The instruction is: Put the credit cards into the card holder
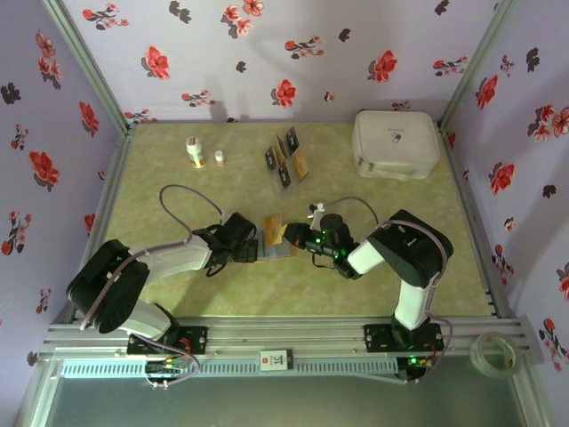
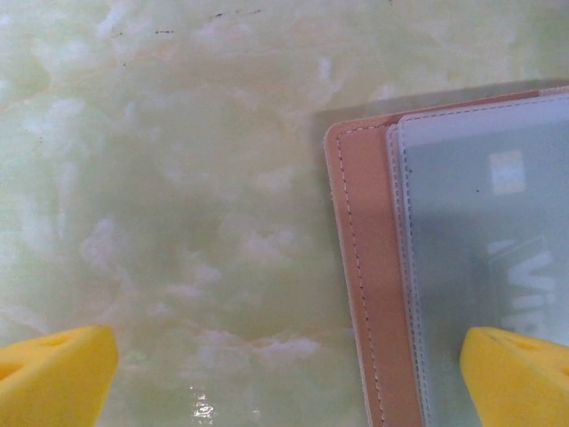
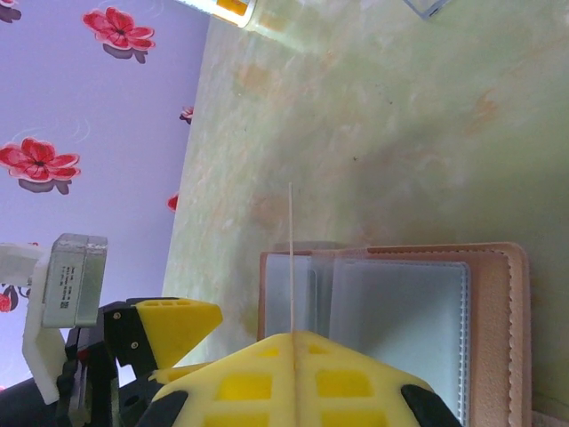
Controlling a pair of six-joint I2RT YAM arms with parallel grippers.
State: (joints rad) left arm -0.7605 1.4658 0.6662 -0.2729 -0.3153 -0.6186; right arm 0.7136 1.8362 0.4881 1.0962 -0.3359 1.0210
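The card holder (image 1: 276,238), reddish-brown with grey-blue pockets, lies open on the table between both arms. My right gripper (image 3: 292,336) is shut on one of the credit cards (image 3: 291,253), seen edge-on as a thin pale line standing above the card holder (image 3: 400,302). My left gripper (image 2: 289,378) stands open just above the table, astride the card holder's brown stitched edge (image 2: 364,267). White markings show through the pocket (image 2: 511,173) there. More dark and gold credit cards (image 1: 286,160) stand in an upright rack further back.
A large white case (image 1: 396,142) sits at the back right. Two small bottles (image 1: 194,151) stand at the back left. A tape roll (image 1: 493,351) lies on the frame at the near right. Flowered walls close in three sides.
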